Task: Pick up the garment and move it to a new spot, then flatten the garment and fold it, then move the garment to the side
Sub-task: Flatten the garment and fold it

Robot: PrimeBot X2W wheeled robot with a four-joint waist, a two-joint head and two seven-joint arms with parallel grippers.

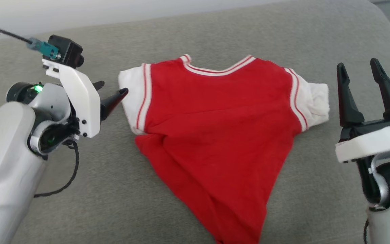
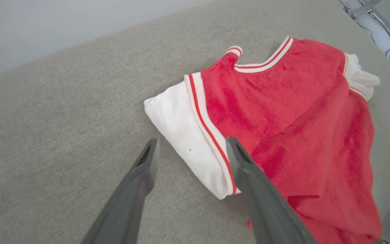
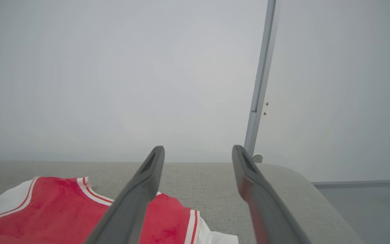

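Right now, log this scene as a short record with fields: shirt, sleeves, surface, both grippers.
garment: red jersey T-shirt, spread on the cushion, collar away from the robot, creased
left sleeve: white, lying flat
right sleeve: white, bunched
surface: grey upholstered cushion
left gripper: jaws open, poised at the left sleeve, contact unclear
right gripper: jaws open, holding nothing, apart from the shirt
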